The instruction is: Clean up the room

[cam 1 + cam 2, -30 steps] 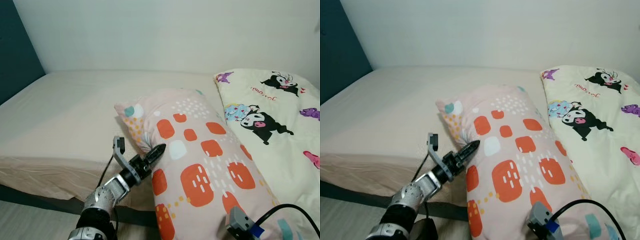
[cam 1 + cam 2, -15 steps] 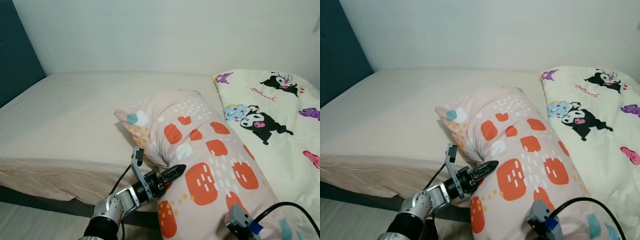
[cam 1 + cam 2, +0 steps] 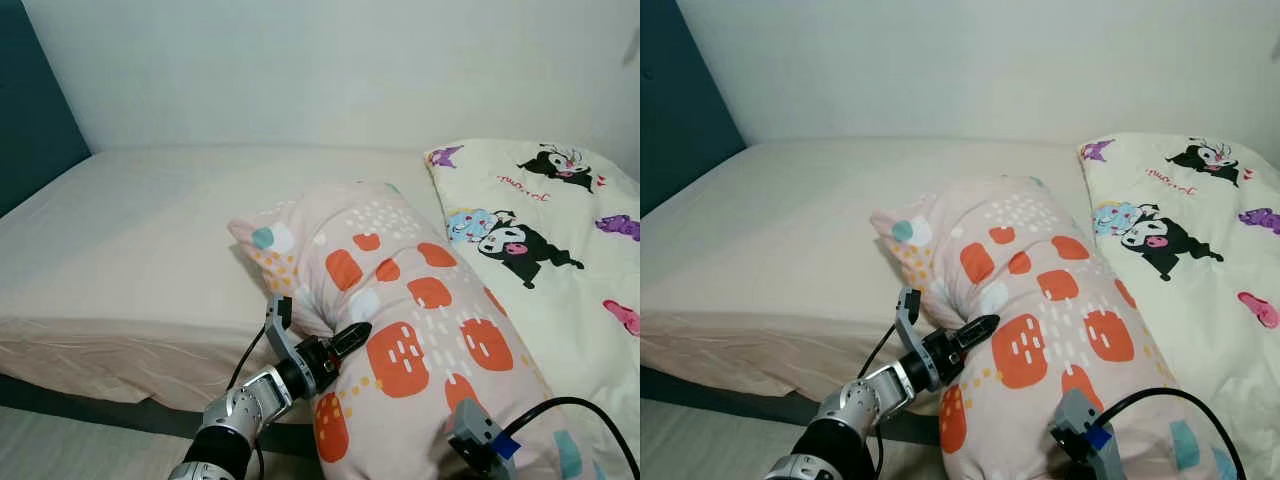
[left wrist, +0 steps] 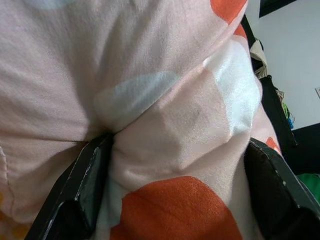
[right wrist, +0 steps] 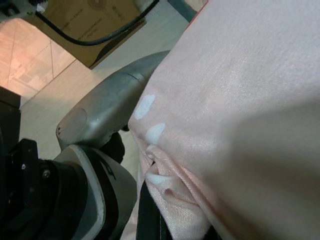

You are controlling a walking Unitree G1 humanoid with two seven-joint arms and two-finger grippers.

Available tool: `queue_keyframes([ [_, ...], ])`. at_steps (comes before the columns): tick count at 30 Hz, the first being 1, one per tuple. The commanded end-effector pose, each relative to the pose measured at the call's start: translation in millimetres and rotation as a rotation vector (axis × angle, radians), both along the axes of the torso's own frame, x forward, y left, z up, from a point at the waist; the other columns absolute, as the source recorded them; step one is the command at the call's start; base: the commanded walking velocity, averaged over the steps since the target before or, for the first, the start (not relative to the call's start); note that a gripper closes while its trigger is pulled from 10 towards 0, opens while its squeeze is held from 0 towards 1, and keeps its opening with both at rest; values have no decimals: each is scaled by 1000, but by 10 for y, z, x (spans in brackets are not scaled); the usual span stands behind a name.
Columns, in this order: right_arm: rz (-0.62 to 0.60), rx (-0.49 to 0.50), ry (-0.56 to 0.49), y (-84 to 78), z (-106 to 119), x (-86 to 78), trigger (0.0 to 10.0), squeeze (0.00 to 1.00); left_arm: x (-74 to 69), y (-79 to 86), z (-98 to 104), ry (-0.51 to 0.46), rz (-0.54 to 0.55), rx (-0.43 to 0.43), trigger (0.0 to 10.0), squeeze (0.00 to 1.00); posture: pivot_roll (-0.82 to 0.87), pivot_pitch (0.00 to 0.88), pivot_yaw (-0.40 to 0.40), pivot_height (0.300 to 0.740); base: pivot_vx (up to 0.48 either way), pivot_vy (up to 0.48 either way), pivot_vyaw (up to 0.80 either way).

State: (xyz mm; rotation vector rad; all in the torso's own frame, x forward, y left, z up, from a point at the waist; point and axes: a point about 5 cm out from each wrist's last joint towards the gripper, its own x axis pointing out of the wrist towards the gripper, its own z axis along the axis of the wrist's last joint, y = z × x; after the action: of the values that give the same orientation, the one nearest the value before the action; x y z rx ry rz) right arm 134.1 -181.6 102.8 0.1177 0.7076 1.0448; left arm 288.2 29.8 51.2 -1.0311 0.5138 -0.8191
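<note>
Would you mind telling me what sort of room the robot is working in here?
Most likely a bedroom: a bed with a bare sheet, a patterned pillow and a cartoon-print quilt lying on it.

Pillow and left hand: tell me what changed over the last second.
The left hand moved down and to the robot's right along the pillow, from its upper side edge to lower on its side, and now pinches a fold of fabric between its fingers. The pillow's near end bunched and shifted slightly. The bed and cartoon blanket stayed put.
</note>
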Motion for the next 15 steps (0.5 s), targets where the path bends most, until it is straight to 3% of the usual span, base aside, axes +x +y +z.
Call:
queue_keyframes([
  [1,32,30,-24,87,48,10,0,0,-149,-427,48,42,-121,-53,10000,0,-204,44,42,461,0,0,0],
  [2,29,28,-30,87,49,22,0,0,-161,-451,56,40,-130,-61,10000,0,-204,44,42,461,0,0,0],
  [3,24,28,-36,89,50,36,0,0,-157,-465,80,38,-123,-83,0,0,-204,42,45,461,0,0,0],
  [12,-13,27,-103,113,63,144,0,0,-100,-487,154,31,-109,-124,0,0,-200,40,48,461,0,0,0],
  [15,-97,32,-184,133,87,319,0,0,-104,-478,159,27,-115,-129,0,0,-198,36,49,461,0,0,0],
])
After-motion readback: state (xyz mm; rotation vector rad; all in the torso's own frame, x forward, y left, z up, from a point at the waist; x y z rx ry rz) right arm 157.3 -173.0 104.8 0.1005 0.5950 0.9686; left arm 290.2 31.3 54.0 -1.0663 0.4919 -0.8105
